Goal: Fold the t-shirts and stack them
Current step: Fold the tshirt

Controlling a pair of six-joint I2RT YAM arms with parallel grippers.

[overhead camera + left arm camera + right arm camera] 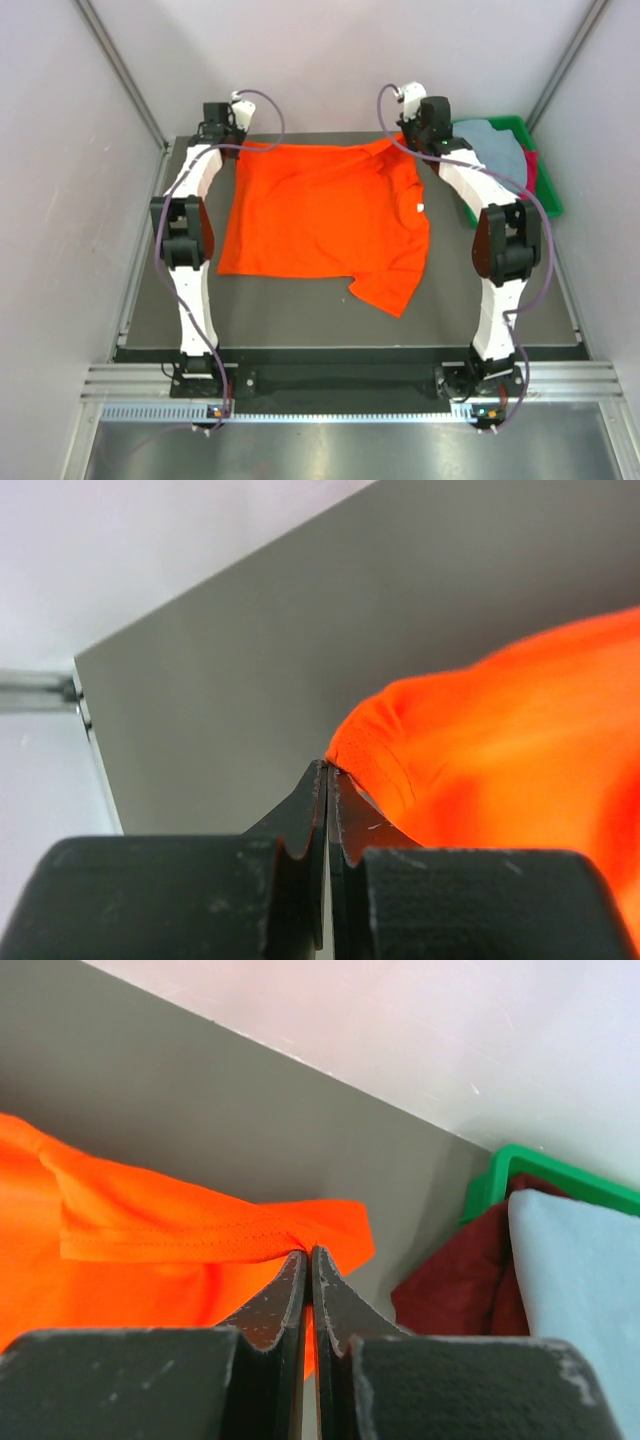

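A bright orange t-shirt (325, 215) lies spread on the dark table, one sleeve trailing toward the near edge. My left gripper (240, 143) is shut on its far left corner (375, 745). At the far right corner of the orange t-shirt (190, 1240), my right gripper (408, 140) pinches the hem, jaws pressed together. A pale grey-blue t-shirt (497, 150) and a dark red t-shirt (460, 1285) lie in the green tray (545, 195) at the back right.
The green tray (500, 1175) sits close to the right of my right gripper. White walls enclose the table on the left, right and back. The table's far edge runs just behind both grippers.
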